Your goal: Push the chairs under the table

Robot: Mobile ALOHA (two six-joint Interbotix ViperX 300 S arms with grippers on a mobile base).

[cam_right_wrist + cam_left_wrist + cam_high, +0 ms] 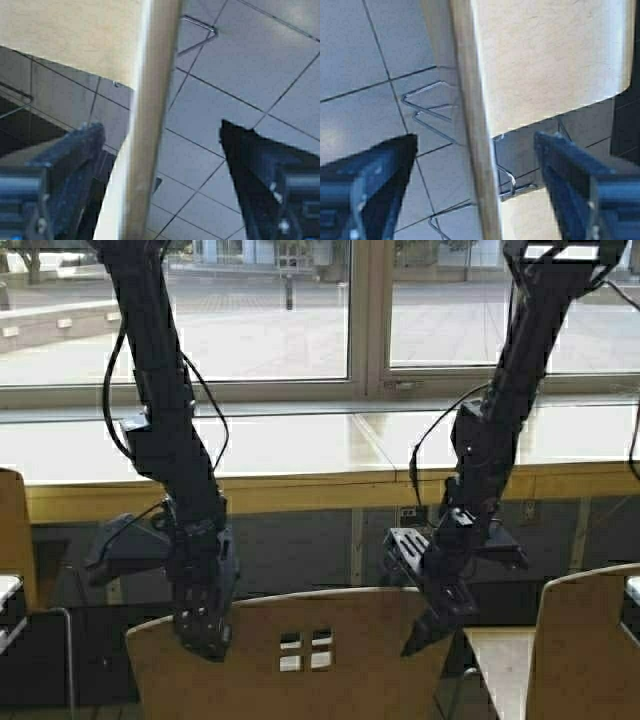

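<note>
The left hand [205, 635] sits at the top edge of the middle plywood chair's [300, 655] backrest, fingers spread, one on each side of the thin rim [472, 125]. The right hand [440, 625] does the same at the backrest's other shoulder, also spread, straddling the rim [145, 125] without pinching it. The chair stands directly under both hands, facing the tabletop [290, 445] ahead, its seat not yet beneath it.

To do this step well, I judge both hands should press forward evenly, so the chair slides straight and does not swivel on its chrome legs [432, 107]. Pushing low on the rim would keep it from tipping.

Beyond the hands, the wood front edge [300, 490] of the tabletop is near, with dark open room below it. A second chair [585, 645] stands just beside the right hand and another [12, 535] off past the left hand, so sideways room looks tight.
</note>
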